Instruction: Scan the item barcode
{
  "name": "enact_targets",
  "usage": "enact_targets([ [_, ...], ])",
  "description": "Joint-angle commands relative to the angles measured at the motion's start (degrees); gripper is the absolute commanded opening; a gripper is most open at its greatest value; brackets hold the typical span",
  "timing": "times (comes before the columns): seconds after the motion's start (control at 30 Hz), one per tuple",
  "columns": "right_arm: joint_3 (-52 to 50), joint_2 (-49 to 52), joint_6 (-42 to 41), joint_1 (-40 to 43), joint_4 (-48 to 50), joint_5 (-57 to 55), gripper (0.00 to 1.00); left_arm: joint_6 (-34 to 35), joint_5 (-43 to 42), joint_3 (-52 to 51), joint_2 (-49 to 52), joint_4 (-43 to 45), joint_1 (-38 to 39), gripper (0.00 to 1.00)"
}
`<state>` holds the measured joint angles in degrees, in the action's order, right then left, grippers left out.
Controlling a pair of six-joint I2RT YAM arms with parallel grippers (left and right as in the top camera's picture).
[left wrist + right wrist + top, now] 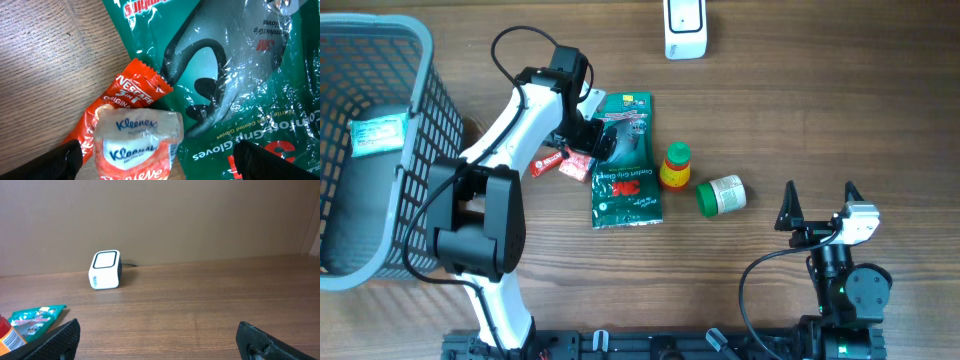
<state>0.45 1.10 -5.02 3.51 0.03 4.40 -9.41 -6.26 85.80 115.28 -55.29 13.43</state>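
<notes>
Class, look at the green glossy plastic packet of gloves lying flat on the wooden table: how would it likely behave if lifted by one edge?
The green glossy plastic packet of gloves would probably sag and fold, since its film is wrinkled. Its shiny surface may be slippery to grip. It lies flat and thin, so it is likely light and unlikely to roll.

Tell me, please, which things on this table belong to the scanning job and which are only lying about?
Belong to the job:
- barcode scanner
- Kleenex pack, between the fingers of the open left hand

Only lying about, as far as I can judge:
- Nescafe sachet
- gloves pack
- yellow bottle
- green-lidded jar
- grey basket
- right hand, open and idle
</notes>
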Motion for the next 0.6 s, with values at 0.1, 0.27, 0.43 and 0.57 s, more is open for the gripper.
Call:
enact_targets([
  [0.1, -0.2, -0.1, 0.4, 0.1, 0.1, -0.8, 1.00, -1.1, 0.5, 4.1, -5.7, -2.2, 0.0, 1.00],
  [0.27, -0.2, -0.1, 0.4, 0.1, 0.1, -0.8, 1.00, -1.1, 0.6, 8.8, -11.0, -0.8, -0.1, 1.00],
  [0.43, -0.2, -0.1, 0.4, 0.1, 0.1, -0.8, 1.00, -1.1, 3.8, 11.5, -16.9, 5.6, -0.2, 1.00],
  [0.57, -0.2, -0.1, 0.4, 0.1, 0.1, -0.8, 1.00, -1.1, 12.7, 11.5, -21.5, 13.3, -0.3, 1.00],
])
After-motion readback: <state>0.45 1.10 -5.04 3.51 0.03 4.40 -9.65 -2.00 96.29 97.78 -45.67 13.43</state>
